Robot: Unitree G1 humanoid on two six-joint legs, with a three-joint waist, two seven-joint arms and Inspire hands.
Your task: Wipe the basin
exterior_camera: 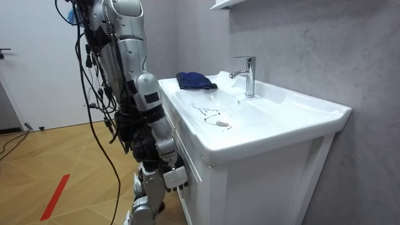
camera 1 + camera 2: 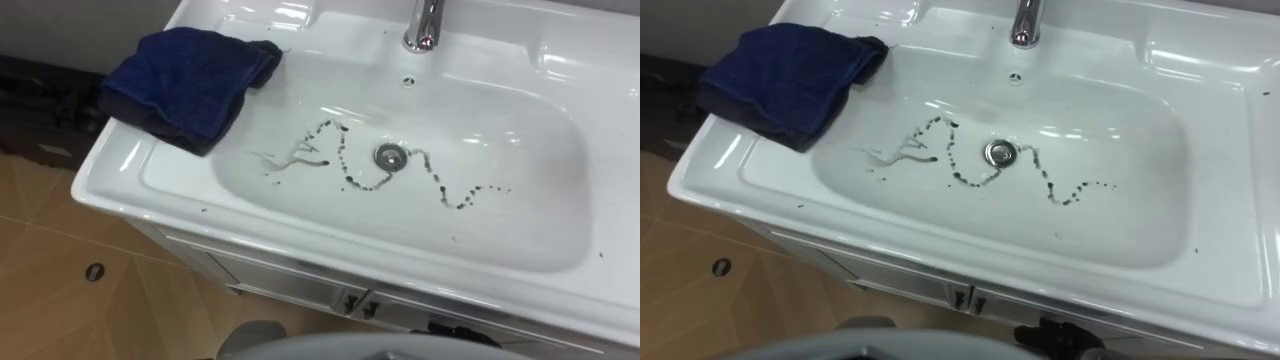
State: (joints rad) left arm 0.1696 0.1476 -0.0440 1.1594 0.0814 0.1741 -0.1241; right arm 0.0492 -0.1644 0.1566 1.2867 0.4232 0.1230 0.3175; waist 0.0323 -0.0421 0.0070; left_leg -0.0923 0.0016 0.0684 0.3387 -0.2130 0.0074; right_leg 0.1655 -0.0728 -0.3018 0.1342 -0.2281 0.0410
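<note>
Nothing wiped yet: I see dark marks (image 2: pixel 441 192) across the basin (image 2: pixel 520 235), cloth (image 2: pixel 185 80) untouched on its left rear corner, right hand (image 1: pixel 175 178) hanging empty, fingers loose.

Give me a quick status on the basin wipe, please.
Right robot hand down by cabinet. Blue cloth untouched on basin corner. Dark squiggle past drain; nothing blocking.
</note>
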